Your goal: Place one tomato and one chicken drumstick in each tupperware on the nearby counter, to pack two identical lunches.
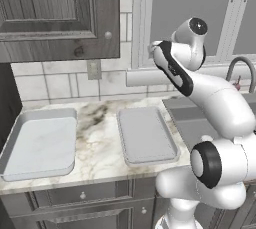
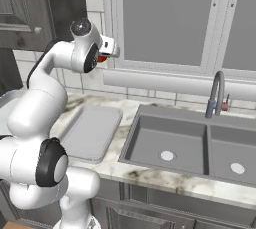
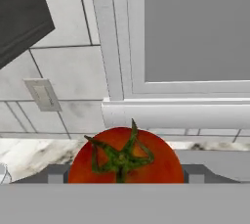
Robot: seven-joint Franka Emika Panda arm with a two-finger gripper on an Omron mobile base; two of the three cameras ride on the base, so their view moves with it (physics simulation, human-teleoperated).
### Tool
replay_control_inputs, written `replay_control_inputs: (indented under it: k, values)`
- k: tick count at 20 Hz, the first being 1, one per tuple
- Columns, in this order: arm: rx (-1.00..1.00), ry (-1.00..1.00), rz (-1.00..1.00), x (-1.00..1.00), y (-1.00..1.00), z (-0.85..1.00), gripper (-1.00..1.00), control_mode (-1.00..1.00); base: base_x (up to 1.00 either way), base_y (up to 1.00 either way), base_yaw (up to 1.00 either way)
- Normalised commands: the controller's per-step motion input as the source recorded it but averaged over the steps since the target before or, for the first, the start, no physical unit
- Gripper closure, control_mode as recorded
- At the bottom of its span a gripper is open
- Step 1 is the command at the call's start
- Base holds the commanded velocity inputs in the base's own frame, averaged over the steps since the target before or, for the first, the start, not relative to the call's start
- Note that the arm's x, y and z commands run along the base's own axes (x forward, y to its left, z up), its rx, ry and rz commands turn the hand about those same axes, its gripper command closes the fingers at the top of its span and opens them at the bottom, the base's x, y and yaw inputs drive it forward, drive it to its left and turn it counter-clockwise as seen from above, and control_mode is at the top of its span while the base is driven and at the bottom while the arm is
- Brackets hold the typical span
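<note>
in the left base view i see a deep tupperware tray (image 1: 39, 145) at the lower left of the frame, sitting on the marbled bench (image 1: 97, 123), and to its right, well apart, a flatter grey tray (image 1: 146, 135) near the middle. further right the sink (image 1: 187, 118) begins, partly behind my arm, with the faucet (image 1: 244, 70) at the right edge. a wall outlet (image 1: 93, 69) sits on the tiles above the bench, under the dark upper cabinet (image 1: 55, 15) at the upper left. in the right base view the gripper (image 2: 103, 55) is high in the upper left, level with the window sill (image 2: 175, 84), with a bit of red at its tip; below it lies the flat tray (image 2: 92, 130), and the double sink (image 2: 192, 145) and faucet (image 2: 216, 94) fill the middle and right. in the hand view the tomato (image 3: 126, 159) sits at the bottom centre, green stem facing the camera, between the grey fingers (image 3: 54, 174) that show at either side; the gripper is closed around it, held up off the bench in front of the window frame.
</note>
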Motion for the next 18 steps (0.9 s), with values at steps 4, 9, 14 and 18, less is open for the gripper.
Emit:
replay_control_inputs:
  k: [4, 9, 14, 18]
  values:
    - [0.00, 0.16, 0.00, 0.01, 0.06, -0.55, 1.00, -1.00, 0.00, 0.00, 0.00]
    - [0.00, 0.12, 0.00, 0.05, 0.21, -0.67, 1.00, -1.00, 0.00, 0.00, 0.00]
    - [-0.01, 0.09, 0.00, 0.00, 0.28, -0.83, 1.00, -1.00, 0.00, 0.00, 0.00]
    - [0.00, 0.09, 0.00, 0.00, 0.22, -0.78, 1.00, -1.00, 0.00, 0.00, 0.00]
